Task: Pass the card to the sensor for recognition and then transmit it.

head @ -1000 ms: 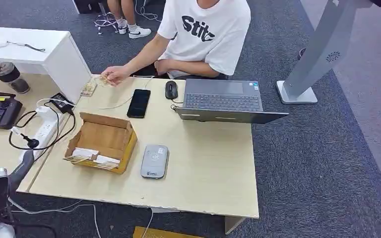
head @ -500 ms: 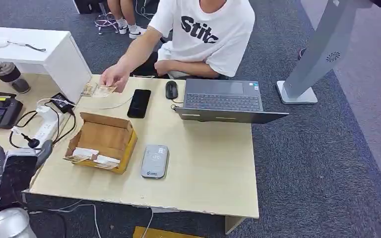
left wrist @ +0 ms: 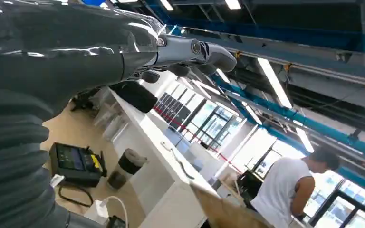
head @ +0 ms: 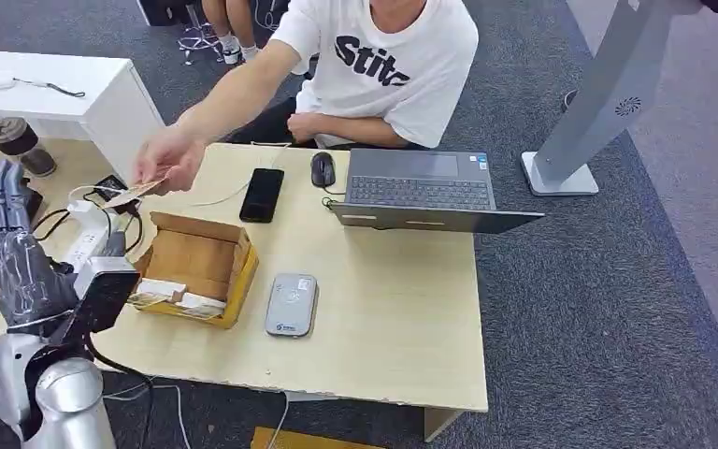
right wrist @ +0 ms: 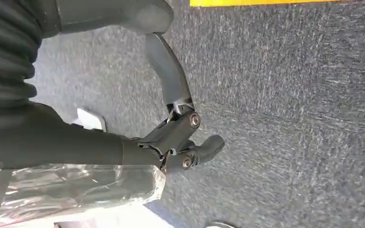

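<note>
A person's hand (head: 170, 159) reaches out over the table's far left corner and holds a tan card (head: 134, 192) out toward my left side. My left hand (head: 14, 253) stands raised beside the table's left edge with straight, spread fingers (left wrist: 190, 47) and holds nothing; a gap separates it from the card. The grey card sensor (head: 291, 304) lies flat on the table, near the front. To its left, an open cardboard box (head: 196, 253) holds more cards (head: 173, 297). My right hand (right wrist: 171, 137) hangs over the grey carpet, fingers loose and empty.
The seated person has a laptop (head: 421, 187), a mouse (head: 323, 169) and a black phone (head: 262, 195) in front of them. A power strip (head: 84, 238) with cables, a black terminal (left wrist: 76, 161) and a cup (head: 17, 142) sit left of the table. A grey stand (head: 598, 103) rises at the right.
My left arm has risen from the lower left edge until the hand stands upright by the table. The person picked a card off the far left corner and stretched it toward my hand.
</note>
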